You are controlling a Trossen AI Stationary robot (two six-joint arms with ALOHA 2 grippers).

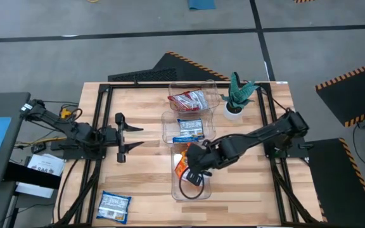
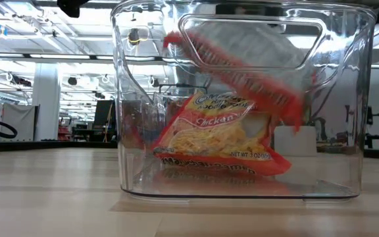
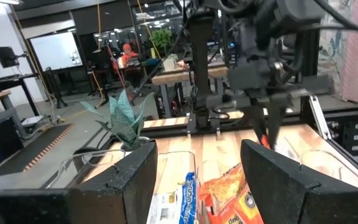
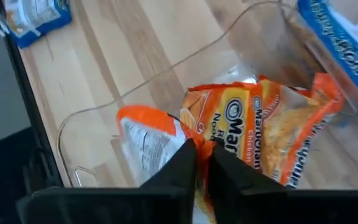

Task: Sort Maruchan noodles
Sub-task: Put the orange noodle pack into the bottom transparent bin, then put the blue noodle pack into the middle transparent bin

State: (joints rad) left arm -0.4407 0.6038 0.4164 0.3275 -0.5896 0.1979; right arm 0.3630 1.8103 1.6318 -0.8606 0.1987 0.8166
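- High view: we saw the right gripper over the nearest clear plastic bin; the left gripper waited apart, fingers spread and empty.
- Low view: a flat orange crinkly noodle packet lay inside; another hung tilted above it.
- Right wrist view: its fingers stood nearly together, pinching that upper packet's edge.

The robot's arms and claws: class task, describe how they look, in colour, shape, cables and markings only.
Both arms are dark, almost black, built of jointed tubular segments. The left claw has two slim tapering fingers, which appear as broad matte black wedges in its wrist view. The right claw has flat black fingers. A black cable loop hangs near the right wrist. No markings are legible.
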